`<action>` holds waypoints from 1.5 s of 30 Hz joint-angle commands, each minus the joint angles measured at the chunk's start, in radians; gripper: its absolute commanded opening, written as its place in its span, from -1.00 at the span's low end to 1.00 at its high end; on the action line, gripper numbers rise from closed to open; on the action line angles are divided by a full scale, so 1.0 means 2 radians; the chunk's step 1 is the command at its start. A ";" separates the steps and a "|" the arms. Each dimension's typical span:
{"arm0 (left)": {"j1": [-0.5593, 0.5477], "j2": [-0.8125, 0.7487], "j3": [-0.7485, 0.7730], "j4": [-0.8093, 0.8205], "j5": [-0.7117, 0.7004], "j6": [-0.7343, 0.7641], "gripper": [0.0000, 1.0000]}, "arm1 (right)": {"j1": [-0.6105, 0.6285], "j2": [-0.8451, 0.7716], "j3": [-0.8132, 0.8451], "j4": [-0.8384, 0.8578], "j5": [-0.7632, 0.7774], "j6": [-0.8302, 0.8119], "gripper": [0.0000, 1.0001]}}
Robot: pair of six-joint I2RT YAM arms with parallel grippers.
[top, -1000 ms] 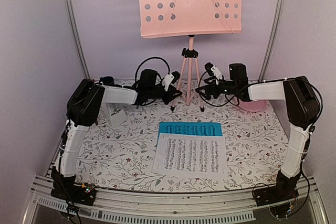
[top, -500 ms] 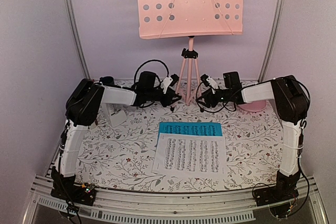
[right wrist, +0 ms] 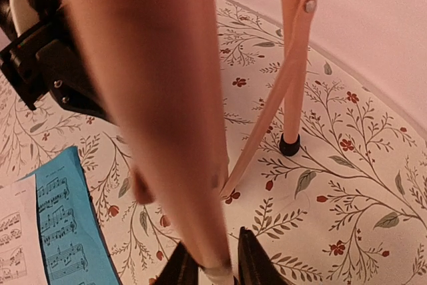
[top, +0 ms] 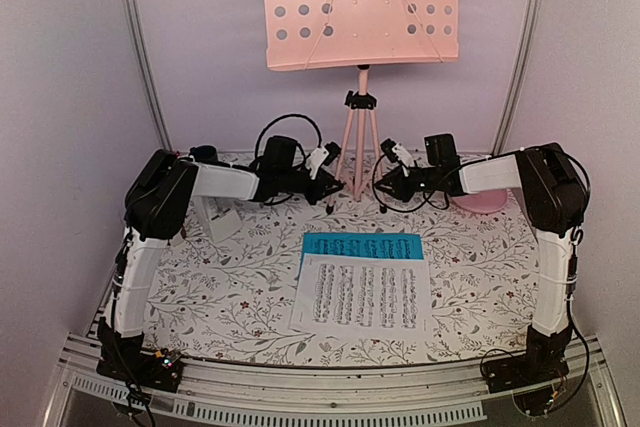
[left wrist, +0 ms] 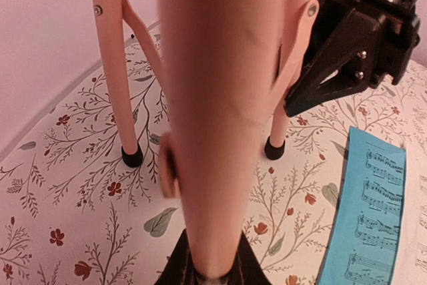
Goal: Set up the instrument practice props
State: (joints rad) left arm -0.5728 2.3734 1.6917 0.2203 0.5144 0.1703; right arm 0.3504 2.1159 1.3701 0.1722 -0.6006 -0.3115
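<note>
I read the left gripper (left wrist: 212, 266) pinched on the 9 o'clock leg of the music stand (top: 362, 52), and the right gripper (right wrist: 215, 265) pinched on its 3 o'clock leg.

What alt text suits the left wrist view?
The left pincer grips one pink music stand leg, which fills the frame. Behind, two more legs stand on floral cloth, with the right pincer and blue sheet at right.

Floral-print table (top: 240, 297): pink tripod stand (top: 362, 137) has its feet planted back centre. The blue sheet (top: 360, 245) lies flat mid-table, with the white sheet (top: 362, 295) overlapping its near part. White metronome (top: 218, 217) at left, pink plate (top: 482, 203) back right.
</note>
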 commanded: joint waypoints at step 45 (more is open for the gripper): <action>0.060 -0.247 -0.338 -0.001 -0.111 -0.058 -1.00 | 0.000 -0.048 -0.048 -0.086 0.140 0.108 -1.00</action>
State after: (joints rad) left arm -0.5381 1.9842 1.1347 0.2955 0.3817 0.1551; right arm 0.4332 1.9900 1.2354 0.1101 -0.4934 -0.2474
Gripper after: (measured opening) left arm 0.127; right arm 0.119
